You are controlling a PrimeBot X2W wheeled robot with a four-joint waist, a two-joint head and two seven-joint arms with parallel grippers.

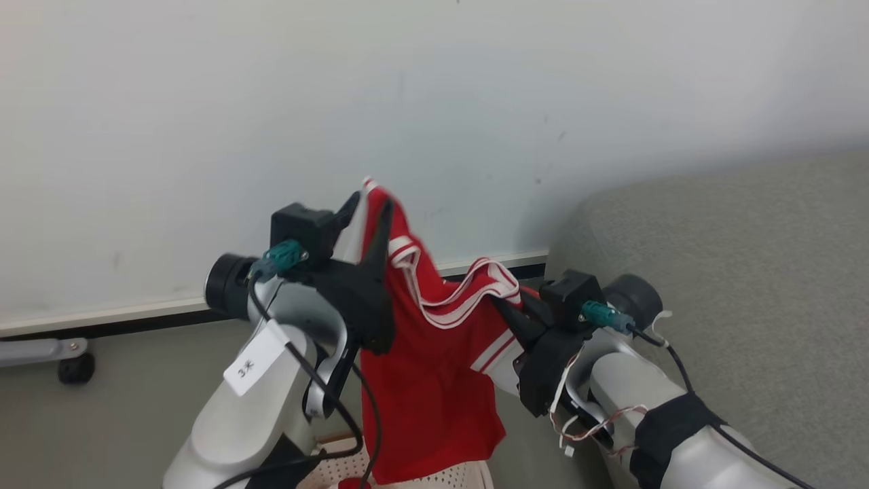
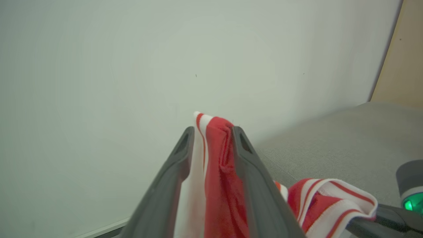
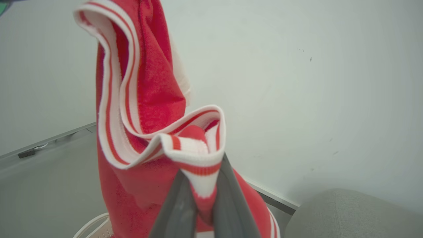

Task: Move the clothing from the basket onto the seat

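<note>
A red garment of the clothing (image 1: 434, 380) with white stripe trim hangs in the air between both arms. My left gripper (image 1: 370, 204) is opening at its upper edge, the red and white fabric (image 2: 216, 158) between the dark fingers. Lower and to the right, my right gripper (image 1: 506, 305) is shut on the striped band (image 3: 198, 165). Below the hanging garment the cream perforated basket (image 1: 468, 475) peeks out at the bottom edge. The light grey seat (image 1: 733, 272) lies to the right, its rounded corner next to the wall.
A white wall (image 1: 434, 102) with a baseboard stands close ahead. A grey frame leg on a black caster wheel (image 1: 76, 368) sits on the floor at the far left. Grey floor (image 1: 122, 394) lies under the left arm.
</note>
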